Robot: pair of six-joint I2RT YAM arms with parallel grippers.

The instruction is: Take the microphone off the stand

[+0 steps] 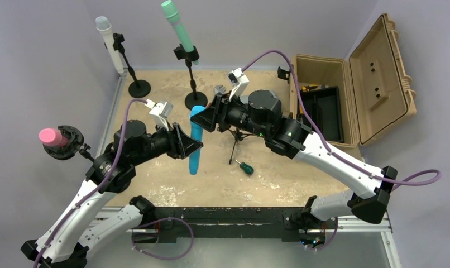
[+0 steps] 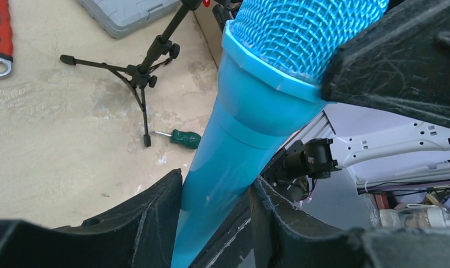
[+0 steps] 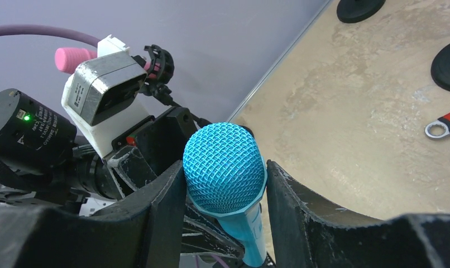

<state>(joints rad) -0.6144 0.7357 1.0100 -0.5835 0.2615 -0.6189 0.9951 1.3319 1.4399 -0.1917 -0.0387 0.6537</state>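
The blue mic [image 1: 196, 139] hangs in the air, clear of the tripod stand [image 1: 237, 139]. The right tool [image 1: 205, 114] is clamped on its mesh head, and the left tool [image 1: 192, 146] pinches the body lower down. With 2 grips on 1 mic, any mismatched pull could wrench it loose. The round head gives poor purchase, so a slip would drop it onto the tabletop [image 1: 211, 190].

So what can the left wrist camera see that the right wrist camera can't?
Only the left wrist view: the small black tripod stand, the green-handled screwdriver and a grey plastic case. Only the right wrist view: the pink round-ended microphone and two round black stand bases. Both: the blue plastic microphone with a mesh head and the red-handled wrench.
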